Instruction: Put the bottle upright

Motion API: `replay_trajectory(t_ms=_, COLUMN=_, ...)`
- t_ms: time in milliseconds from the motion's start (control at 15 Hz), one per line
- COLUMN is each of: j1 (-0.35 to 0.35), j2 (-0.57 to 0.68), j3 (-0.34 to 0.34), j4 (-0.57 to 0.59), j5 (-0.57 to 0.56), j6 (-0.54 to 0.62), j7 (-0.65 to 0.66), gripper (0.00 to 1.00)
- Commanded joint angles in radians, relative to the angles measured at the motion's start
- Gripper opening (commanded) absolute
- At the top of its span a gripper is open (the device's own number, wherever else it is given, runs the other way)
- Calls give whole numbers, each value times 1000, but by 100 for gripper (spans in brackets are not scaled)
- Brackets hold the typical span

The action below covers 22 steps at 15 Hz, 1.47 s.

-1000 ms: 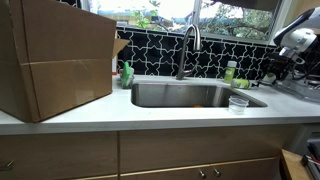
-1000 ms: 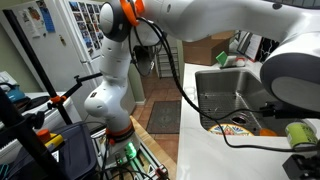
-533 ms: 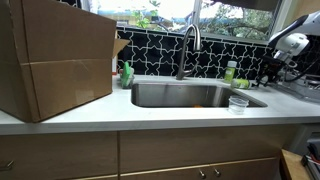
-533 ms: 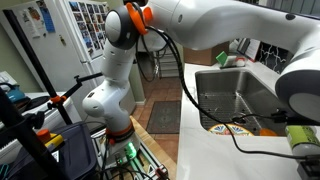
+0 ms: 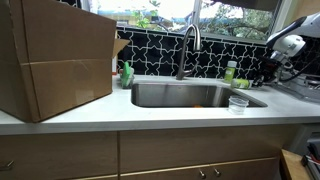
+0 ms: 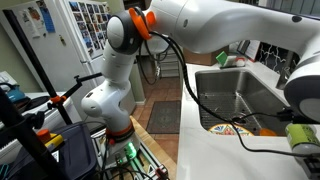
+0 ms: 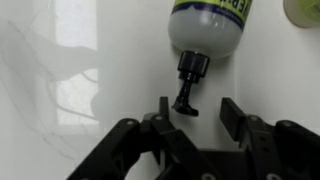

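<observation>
In the wrist view the bottle (image 7: 210,22) lies on its side on the white counter, with a whitish body, a yellow-green label and a dark top (image 7: 188,82) pointing at my gripper. My gripper (image 7: 197,112) is open and empty, and the dark top sits just in front of the gap, nearer the left finger. In an exterior view my gripper (image 5: 270,68) hangs over the counter right of the sink, next to an upright green bottle with a pale top (image 5: 231,71). The lying bottle is plain to see there.
A steel sink (image 5: 190,95) with a faucet (image 5: 187,50) fills the counter's middle. A clear cup (image 5: 238,103) stands by its right edge, a green dish-soap bottle (image 5: 127,75) at its left. A big cardboard box (image 5: 55,60) covers the left counter. Another pale green item (image 7: 303,8) lies beside the bottle.
The arm has shifted a little to the left and lower, toward the bottles beside the sink. The bottles and cup have not moved.
</observation>
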Motion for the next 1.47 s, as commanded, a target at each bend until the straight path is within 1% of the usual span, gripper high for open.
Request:
replay_trajectory(t_ms=0, j1=-37, j2=39, j3=30, j4=54, j5=-5, j6=-43, j7=39, gripper=53)
replay_trajectory(t_ms=67, j1=-39, j2=43, j3=33, j4=58, j5=-6, j6=-44, j7=45, gripper=49)
replay_trajectory(t_ms=133, j1=-41, j2=46, j3=36, j4=60, j5=-8, j6=-44, j7=49, gripper=49)
replay_trajectory(t_ms=200, j1=-43, j2=49, j3=38, j4=62, j5=-8, j6=-43, j7=53, gripper=44)
replay_trajectory(t_ms=333, j1=-46, j2=55, j3=42, j4=69, j5=-10, j6=-45, j7=62, gripper=40)
replay_trajectory(t_ms=400, j1=-48, j2=59, j3=43, j4=74, j5=-10, j6=-46, j7=65, gripper=31)
replay_trajectory(t_ms=467, j1=-49, j2=61, j3=44, j4=78, j5=-10, j6=-47, j7=67, gripper=32)
replay_trajectory(t_ms=533, j1=-51, j2=64, j3=45, j4=81, j5=-11, j6=-48, j7=68, gripper=30)
replay_trajectory(t_ms=600, j1=-52, j2=65, j3=46, j4=84, j5=-11, j6=-50, j7=70, gripper=23)
replay_trajectory(t_ms=667, j1=-54, j2=67, j3=47, j4=87, j5=-11, j6=-51, j7=72, gripper=24)
replay_trajectory(t_ms=867, j1=-59, j2=74, j3=51, j4=101, j5=-14, j6=-57, j7=78, gripper=16)
replay_trajectory(t_ms=933, j1=-61, j2=77, j3=52, j4=106, j5=-17, j6=-59, j7=80, gripper=11)
replay_trajectory(t_ms=1000, j1=-62, j2=80, j3=51, j4=111, j5=-20, j6=-58, j7=83, gripper=4)
replay_trajectory(t_ms=1200, j1=-62, j2=75, j3=45, j4=124, j5=-37, j6=-52, j7=87, gripper=4)
replay_trajectory(t_ms=1400, j1=-50, j2=47, j3=31, j4=130, j5=-102, j6=-38, j7=89, gripper=4)
